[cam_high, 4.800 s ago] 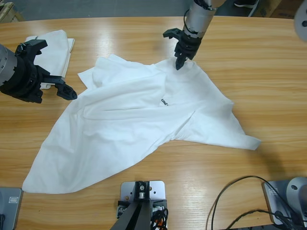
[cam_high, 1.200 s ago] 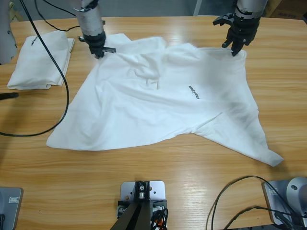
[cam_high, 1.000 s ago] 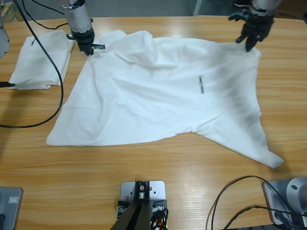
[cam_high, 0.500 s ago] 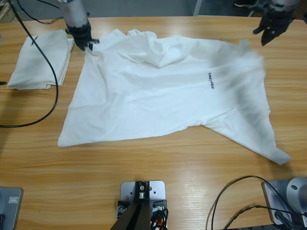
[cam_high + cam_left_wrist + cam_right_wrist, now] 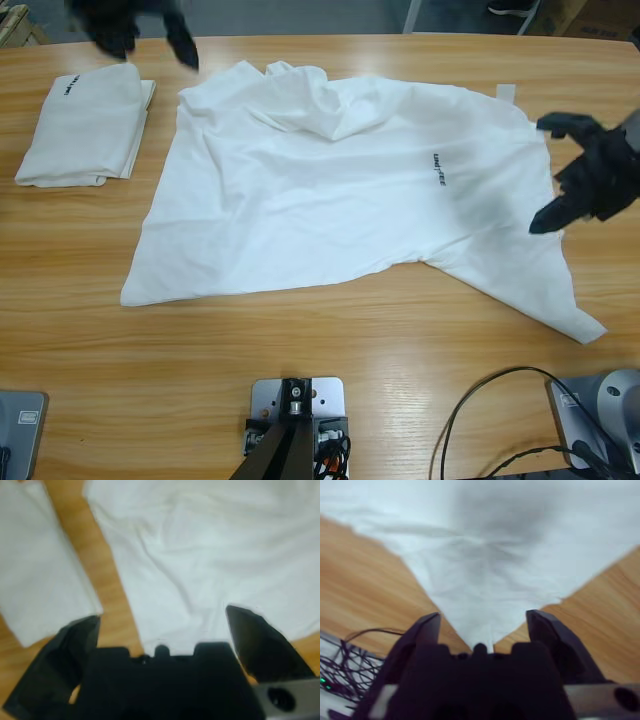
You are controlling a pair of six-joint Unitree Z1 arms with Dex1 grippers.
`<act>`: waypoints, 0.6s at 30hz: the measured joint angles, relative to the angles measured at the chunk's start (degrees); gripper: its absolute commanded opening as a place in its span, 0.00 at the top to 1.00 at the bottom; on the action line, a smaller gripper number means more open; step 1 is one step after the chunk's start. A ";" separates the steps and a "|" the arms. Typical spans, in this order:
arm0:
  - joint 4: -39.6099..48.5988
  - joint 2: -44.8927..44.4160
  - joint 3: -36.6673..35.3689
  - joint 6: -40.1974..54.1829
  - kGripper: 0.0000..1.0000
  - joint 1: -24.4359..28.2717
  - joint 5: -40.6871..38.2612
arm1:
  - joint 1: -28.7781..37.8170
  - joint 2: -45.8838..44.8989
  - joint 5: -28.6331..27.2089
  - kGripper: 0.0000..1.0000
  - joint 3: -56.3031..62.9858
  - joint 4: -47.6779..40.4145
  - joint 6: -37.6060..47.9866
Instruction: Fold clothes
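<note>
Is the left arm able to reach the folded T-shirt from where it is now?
Probably yes. The left end effector is open, holds nothing, and hovers beside the folded T-shirt; nothing lies between them.

Soft matt white cloth T-shirt point(image 5: 330, 190), glossy varnished wooden table point(image 5: 330, 340), matt black pincer point(image 5: 575, 180)
</note>
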 measured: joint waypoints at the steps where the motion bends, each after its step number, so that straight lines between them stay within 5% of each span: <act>1: -3.39 -2.38 6.30 0.66 0.05 -0.36 -0.74 | 0.21 -0.57 0.89 0.34 0.37 -0.24 -1.36; 9: -22.87 -11.85 38.72 1.90 0.05 -1.73 -5.96 | 0.67 3.63 5.76 0.34 -0.75 0.78 -13.93; 18: -30.10 -11.89 47.04 1.75 0.05 -2.40 -6.78 | 0.31 14.55 7.68 0.34 -1.40 -0.21 -17.16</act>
